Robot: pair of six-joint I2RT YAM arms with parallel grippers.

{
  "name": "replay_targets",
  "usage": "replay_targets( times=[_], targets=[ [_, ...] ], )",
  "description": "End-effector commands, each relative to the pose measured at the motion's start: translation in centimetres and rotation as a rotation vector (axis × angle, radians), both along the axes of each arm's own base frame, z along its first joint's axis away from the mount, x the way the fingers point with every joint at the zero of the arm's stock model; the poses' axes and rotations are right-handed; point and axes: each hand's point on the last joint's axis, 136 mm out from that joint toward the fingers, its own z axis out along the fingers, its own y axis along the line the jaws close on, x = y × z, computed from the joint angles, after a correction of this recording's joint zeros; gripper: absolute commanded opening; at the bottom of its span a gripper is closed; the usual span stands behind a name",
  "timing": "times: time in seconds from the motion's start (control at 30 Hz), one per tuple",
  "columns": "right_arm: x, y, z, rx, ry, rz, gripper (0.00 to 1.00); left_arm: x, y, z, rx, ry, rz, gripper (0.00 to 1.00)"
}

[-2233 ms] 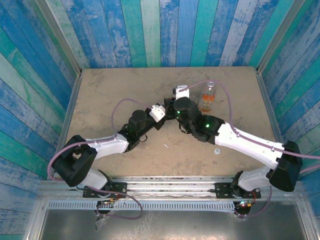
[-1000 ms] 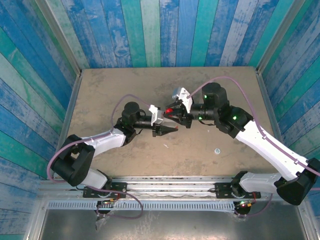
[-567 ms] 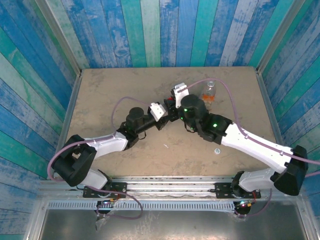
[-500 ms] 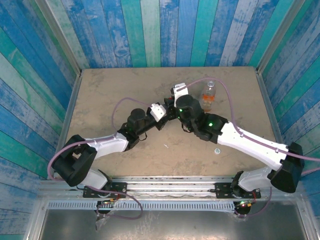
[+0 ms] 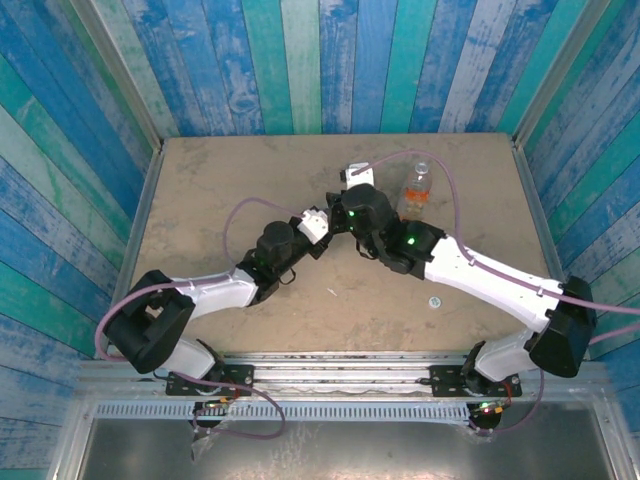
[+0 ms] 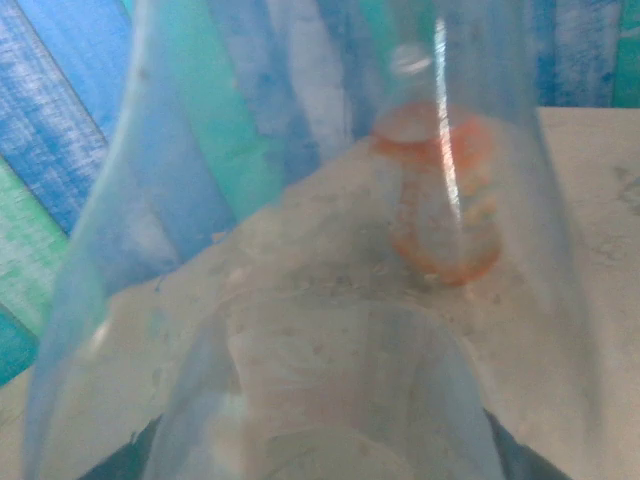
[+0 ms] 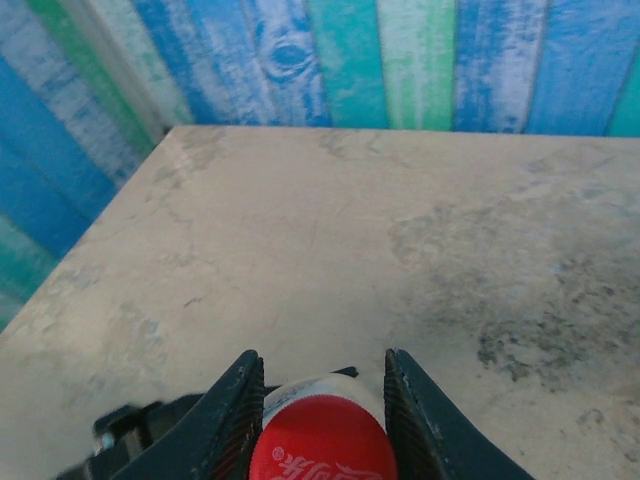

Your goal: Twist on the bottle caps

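My left gripper (image 5: 322,224) is shut on the slim clear bottle (image 6: 330,380), whose body spreads over the left wrist view. The red cap (image 7: 322,445) sits on that bottle's neck. My right gripper (image 7: 321,362) is closed around it, one dark finger (image 7: 236,415) on each side. In the top view my right gripper (image 5: 345,208) meets the left one at mid-table and hides bottle and cap. The wider bottle with the orange lower part (image 5: 415,194) stands upright just right of the grippers, also visible through the held bottle (image 6: 440,200). The pale cap (image 5: 434,300) lies on the table.
The table (image 5: 220,170) is walled by blue and green planks on three sides. A purple cable (image 5: 455,190) loops over the orange bottle. A small pale scrap (image 5: 333,292) lies near the front.
A second ago the right wrist stood farther right with the red cap showing between the two grippers. It has since swung left over the bottle top. The left arm has barely moved.
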Motion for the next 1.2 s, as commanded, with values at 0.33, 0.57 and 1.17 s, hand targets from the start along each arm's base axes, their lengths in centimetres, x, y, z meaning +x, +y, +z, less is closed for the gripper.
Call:
replay_targets(
  times=[0.33, 0.57, 1.17],
  targets=[
    [-7.2, 0.3, 7.9, 0.018, -0.232, 0.768, 0.57, -10.0, -3.9, 3.8, -0.176, 0.142, -0.809, 0.44],
    [-9.8, 0.7, 6.6, -0.017, -0.169, 0.953, 0.57, -11.0, -4.0, 5.1, -0.181, 0.126, -0.891, 0.46],
    [-9.3, 0.8, 5.5, -0.033, -0.14, 0.959, 0.37, -11.4, -3.9, 5.5, -0.181, 0.119, -0.913, 0.44]
  ],
)
